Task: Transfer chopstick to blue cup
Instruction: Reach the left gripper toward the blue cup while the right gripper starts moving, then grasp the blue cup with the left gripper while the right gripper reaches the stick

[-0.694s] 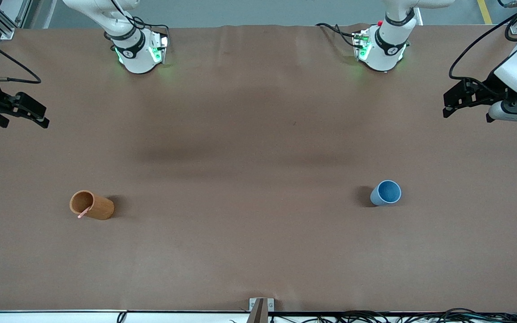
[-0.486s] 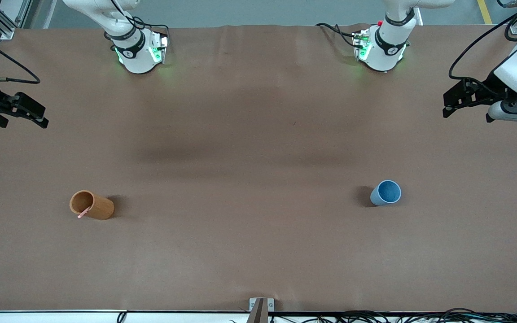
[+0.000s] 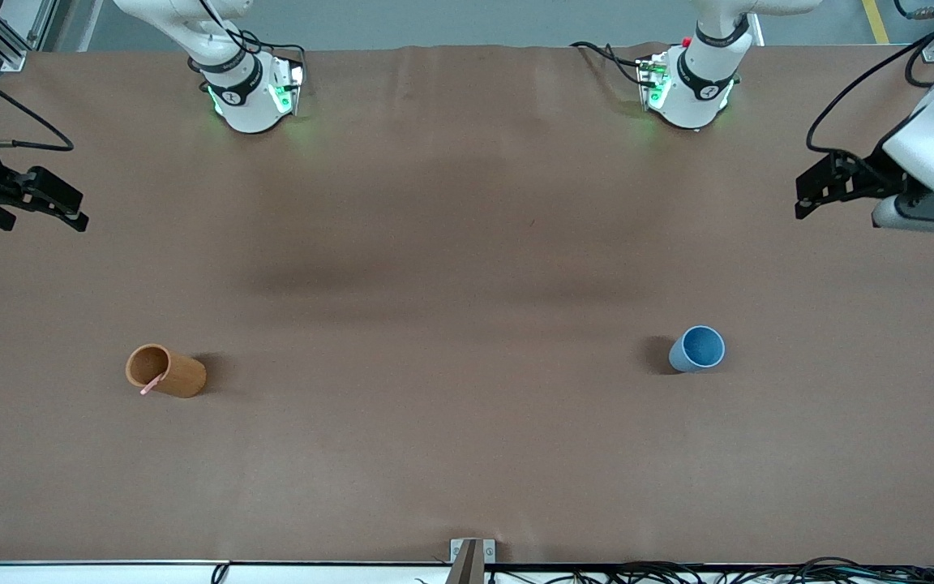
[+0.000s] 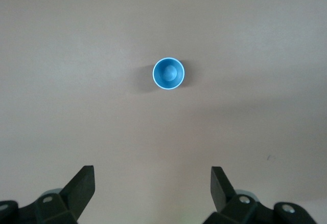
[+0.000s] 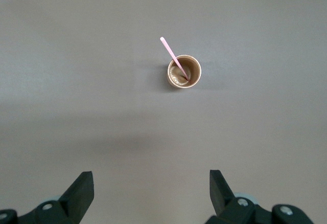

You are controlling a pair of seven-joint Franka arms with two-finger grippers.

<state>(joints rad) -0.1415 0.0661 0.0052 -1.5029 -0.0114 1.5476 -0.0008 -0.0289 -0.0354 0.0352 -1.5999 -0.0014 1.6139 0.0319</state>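
The pale-pink chopstick [image 3: 148, 386] [image 5: 171, 54] stands leaning in an orange-brown cup [image 3: 167, 371] [image 5: 184, 72] toward the right arm's end of the table, with its upper end sticking out over the rim. The blue cup [image 3: 697, 349] [image 4: 168, 73] stands upright and empty toward the left arm's end. My right gripper [image 3: 78, 212] [image 5: 152, 191] hangs open high over the table's edge, well away from the orange-brown cup. My left gripper [image 3: 799, 197] [image 4: 152, 188] hangs open high over the other end, well away from the blue cup. Neither gripper holds anything.
The brown table top [image 3: 451, 284] is bare between the two cups. A small metal bracket [image 3: 471, 556] sits at the table's edge nearest the front camera, with cables along that edge. Both arm bases [image 3: 252, 93] [image 3: 690, 89] stand along the edge farthest from the camera.
The left arm's hand has sunk slightly. The right gripper and both cups have barely moved.
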